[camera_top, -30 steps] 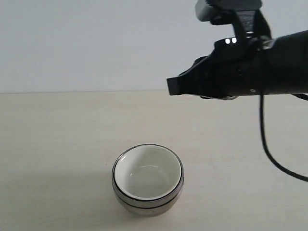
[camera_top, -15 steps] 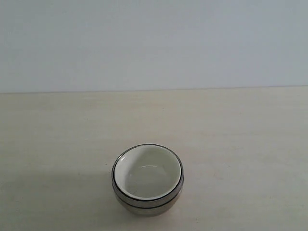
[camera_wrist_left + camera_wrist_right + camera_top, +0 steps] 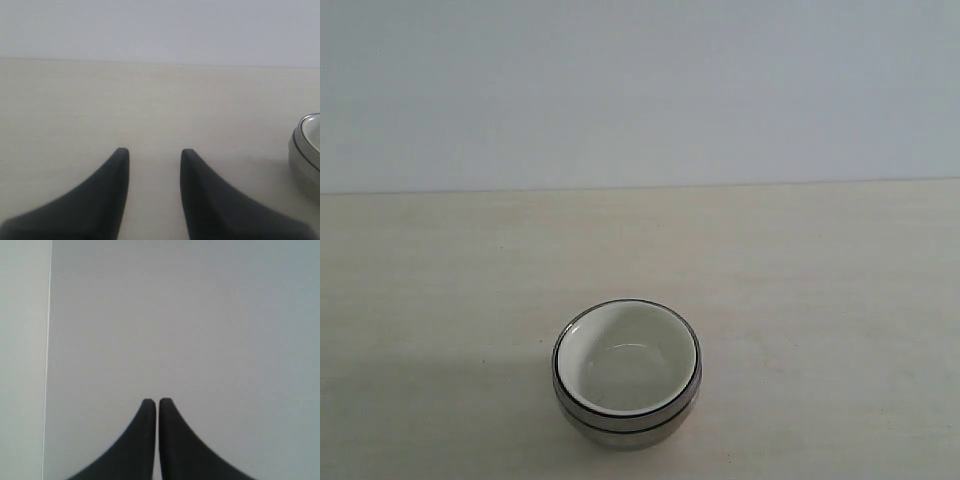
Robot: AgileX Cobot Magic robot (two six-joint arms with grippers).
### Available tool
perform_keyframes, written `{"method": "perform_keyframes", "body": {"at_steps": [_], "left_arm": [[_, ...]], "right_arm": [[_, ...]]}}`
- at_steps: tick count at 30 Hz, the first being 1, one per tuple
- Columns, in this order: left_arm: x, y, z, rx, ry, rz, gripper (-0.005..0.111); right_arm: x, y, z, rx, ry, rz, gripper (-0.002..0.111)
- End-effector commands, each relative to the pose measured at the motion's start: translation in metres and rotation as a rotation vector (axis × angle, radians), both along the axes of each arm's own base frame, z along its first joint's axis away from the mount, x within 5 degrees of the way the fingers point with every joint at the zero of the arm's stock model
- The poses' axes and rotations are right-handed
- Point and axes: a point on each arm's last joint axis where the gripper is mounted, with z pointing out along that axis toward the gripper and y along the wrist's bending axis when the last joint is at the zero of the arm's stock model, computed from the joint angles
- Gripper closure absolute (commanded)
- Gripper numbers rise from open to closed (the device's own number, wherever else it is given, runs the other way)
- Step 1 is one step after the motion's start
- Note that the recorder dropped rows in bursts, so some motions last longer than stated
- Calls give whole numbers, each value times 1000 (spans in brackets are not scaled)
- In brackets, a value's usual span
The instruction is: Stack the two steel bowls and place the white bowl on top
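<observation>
Pale wood-grain tabletop [image 3: 820, 260] runs back to a plain grey-white wall [image 3: 640, 90], and the only things on it sit near the front edge of the exterior view. The white bowl [image 3: 625, 365] rests upright inside the two steel bowls [image 3: 625, 425], whose sides show as stacked bright bands parted by a dark line. Judged from this, the stack looks finished.

The steel is likely thin, stiff and light, with a mirror finish that would slip under a squeeze on the curved side. The white bowl looks glazed and hard, probably heavier and liable to chip if knocked or dropped. The rim seems the best place to take hold, one finger inside and one outside the wall. Pulling on the white rim alone would probably lift only that bowl out of its nest.

The left gripper [image 3: 153, 152] hangs low over bare tabletop, its jaws parted by a moderate gap and holding nothing. The stack sits off to one side of it, well apart and only just in its wrist view. The right gripper [image 3: 157, 402] points at blank wall, its jaws drawn together to a thin slit, with nothing between them.
</observation>
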Motion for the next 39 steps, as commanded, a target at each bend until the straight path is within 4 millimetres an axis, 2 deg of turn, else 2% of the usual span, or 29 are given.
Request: {"method": "perform_keyframes", "body": {"at_steps": [1,8,11,14,19,24,31,33,35,39], "left_arm": [[0,0,-1,1,-6,3,74],[0,0,-1,1,-6,3,74],[0,0,-1,1,-6,3,74],[0,0,-1,1,-6,3,74],[0,0,-1,1,-6,3,74],[0,0,-1,1,-6,3,74],[0,0,-1,1,-6,3,74],[0,0,-1,1,-6,3,74],[0,0,-1,1,-6,3,74],[0,0,-1,1,-6,3,74]], "right_arm": [[-4,3,-6,11,64,-39,108],[-10,16,-7,-73,183,-277,108],[-10,19,-5,-12,191,-295,108],[-6,18,-9,-73,173,-341,108],[15,15,-38,-44,238,-370,108],[42,11,-87,134,404,-339,108],[62,6,-159,169,573,-391,108],[63,5,-162,146,560,-412,108],[63,7,-164,44,565,-423,108],[63,7,-165,31,566,-423,108]]}}
